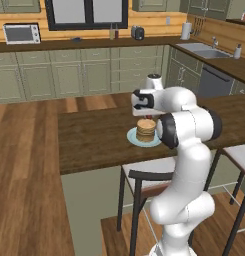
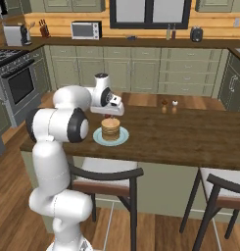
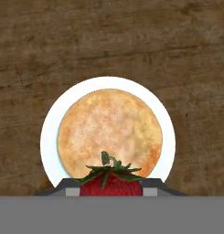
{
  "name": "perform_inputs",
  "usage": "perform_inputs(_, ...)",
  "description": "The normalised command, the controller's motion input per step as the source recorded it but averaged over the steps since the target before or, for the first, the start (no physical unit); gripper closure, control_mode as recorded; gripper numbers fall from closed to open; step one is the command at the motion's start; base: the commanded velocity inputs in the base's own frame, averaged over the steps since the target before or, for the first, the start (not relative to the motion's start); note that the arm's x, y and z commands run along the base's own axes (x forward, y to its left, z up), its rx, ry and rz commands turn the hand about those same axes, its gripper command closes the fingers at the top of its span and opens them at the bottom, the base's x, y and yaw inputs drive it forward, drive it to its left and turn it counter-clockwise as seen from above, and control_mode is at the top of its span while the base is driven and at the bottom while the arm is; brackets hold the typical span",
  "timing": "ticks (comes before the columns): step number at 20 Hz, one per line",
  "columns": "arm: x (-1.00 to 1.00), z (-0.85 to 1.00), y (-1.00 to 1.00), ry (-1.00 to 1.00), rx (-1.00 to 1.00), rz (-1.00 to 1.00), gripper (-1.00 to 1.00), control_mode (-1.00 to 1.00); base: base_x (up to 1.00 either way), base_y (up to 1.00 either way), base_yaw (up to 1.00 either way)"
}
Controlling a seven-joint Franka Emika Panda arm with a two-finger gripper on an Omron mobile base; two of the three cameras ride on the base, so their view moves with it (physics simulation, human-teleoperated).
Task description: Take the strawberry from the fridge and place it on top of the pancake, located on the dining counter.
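strawberry (image 3: 111, 183): lower half cut off at the hand view's bottom, between the claw's tips.
plate (image 3: 49, 137): near rim hidden behind the berry.
gripper (image 1: 150, 117): fingertips visible at the hand view's bottom, either side of the berry.

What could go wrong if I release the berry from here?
The small red strawberry held in the gripper sits over the near edge of the golden-brown round pancake stack, not its centre. Dropped now, it may roll off onto the pale round plate or the dark brown wooden counter.
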Motion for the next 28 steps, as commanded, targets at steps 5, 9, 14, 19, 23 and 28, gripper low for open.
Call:
perform_inputs(5, 0.11, -0.37, 0.0, 0.01, 0.0, 0.0, 1.0, -1.0, 0.0, 0.0, 0.0)
perform_inputs(9, 0.1, -0.25, 0.0, 0.0, 0.0, 0.0, 1.0, -1.0, 0.0, 0.0, 0.0)
perform_inputs(14, 0.1, -0.21, 0.0, 0.0, 0.0, 0.0, 1.0, -1.0, 0.0, 0.0, 0.0)
perform_inputs(19, 0.04, -0.18, 0.0, 0.03, 0.0, 0.0, 1.0, -1.0, 0.0, 0.0, 0.0)
perform_inputs(23, 0.01, -0.19, 0.0, 0.05, 0.0, 0.0, 1.0, -1.0, 0.0, 0.0, 0.0)
perform_inputs(28, 0.0, -0.15, 0.0, 0.06, 0.0, 0.0, -1.0, -1.0, 0.0, 0.0, 0.0)
